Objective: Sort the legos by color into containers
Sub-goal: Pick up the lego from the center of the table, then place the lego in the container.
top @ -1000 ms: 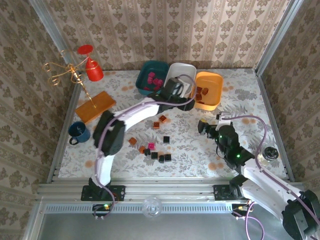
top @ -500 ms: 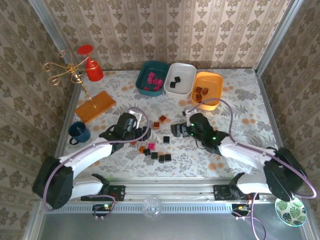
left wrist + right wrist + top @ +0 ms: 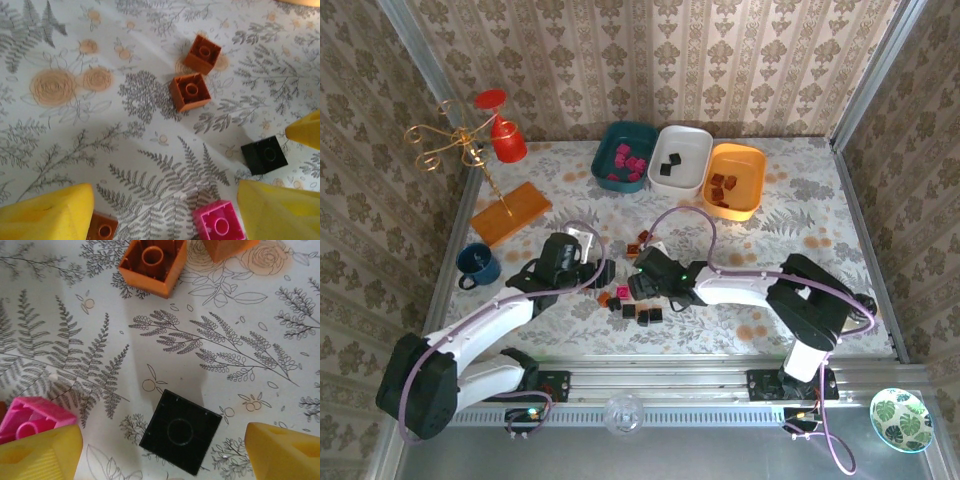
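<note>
Three containers stand at the back: a teal tray [image 3: 616, 139] holding pink legos, a white tray [image 3: 693, 148] holding black ones, and an orange tray [image 3: 748, 165] holding brown-orange ones. Loose legos lie mid-table. My left gripper [image 3: 601, 272] [image 3: 165, 215] hangs open over the cloth, with a pink lego [image 3: 220, 227] by its right finger and an orange lego [image 3: 102, 231] at its left finger. Two orange legos [image 3: 190, 91] lie ahead. My right gripper [image 3: 638, 282] [image 3: 162, 452] is open around a black lego [image 3: 181, 431] without touching it. Left of it lies the pink lego [image 3: 30, 420].
A blue mug [image 3: 478, 263], a flat orange slab [image 3: 510, 212] and a gold wire stand [image 3: 460, 145] with a red cup [image 3: 506, 141] sit at the left. More black legos [image 3: 643, 316] lie just in front of the grippers. Patterned walls close in the table.
The left arm has drawn back from the trays to the loose legos. The right arm has swung in from the right to the same cluster. Both grippers now meet nearly tip to tip.
</note>
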`<action>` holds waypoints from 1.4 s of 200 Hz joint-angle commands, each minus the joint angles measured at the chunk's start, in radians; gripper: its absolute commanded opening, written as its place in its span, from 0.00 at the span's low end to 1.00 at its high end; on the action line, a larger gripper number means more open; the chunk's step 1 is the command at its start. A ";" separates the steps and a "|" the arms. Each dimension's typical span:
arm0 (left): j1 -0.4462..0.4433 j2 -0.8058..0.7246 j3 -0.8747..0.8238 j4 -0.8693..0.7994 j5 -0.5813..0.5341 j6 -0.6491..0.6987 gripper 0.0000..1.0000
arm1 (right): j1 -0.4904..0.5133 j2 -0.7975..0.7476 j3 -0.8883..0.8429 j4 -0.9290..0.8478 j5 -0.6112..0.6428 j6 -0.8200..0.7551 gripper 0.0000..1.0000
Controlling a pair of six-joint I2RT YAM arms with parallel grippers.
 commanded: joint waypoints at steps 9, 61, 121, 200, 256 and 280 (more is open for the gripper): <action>0.017 -0.036 -0.011 0.022 0.051 -0.021 0.77 | 0.003 0.062 0.045 -0.048 0.132 0.063 0.82; 0.017 -0.082 -0.030 0.033 0.053 -0.025 0.77 | -0.004 0.103 0.028 -0.011 0.142 0.090 0.64; 0.017 -0.089 -0.041 0.058 0.081 -0.043 0.77 | -0.013 0.058 -0.028 0.087 0.140 0.084 0.38; 0.019 -0.103 -0.047 0.075 0.096 -0.055 0.77 | -0.292 -0.091 0.012 0.250 -0.021 -0.014 0.32; 0.025 -0.174 -0.056 0.043 0.067 -0.034 0.77 | -0.491 0.119 0.290 0.298 -0.148 -0.013 0.32; 0.028 -0.191 -0.060 0.037 0.066 -0.032 0.77 | -0.530 0.269 0.473 0.254 -0.182 0.004 0.32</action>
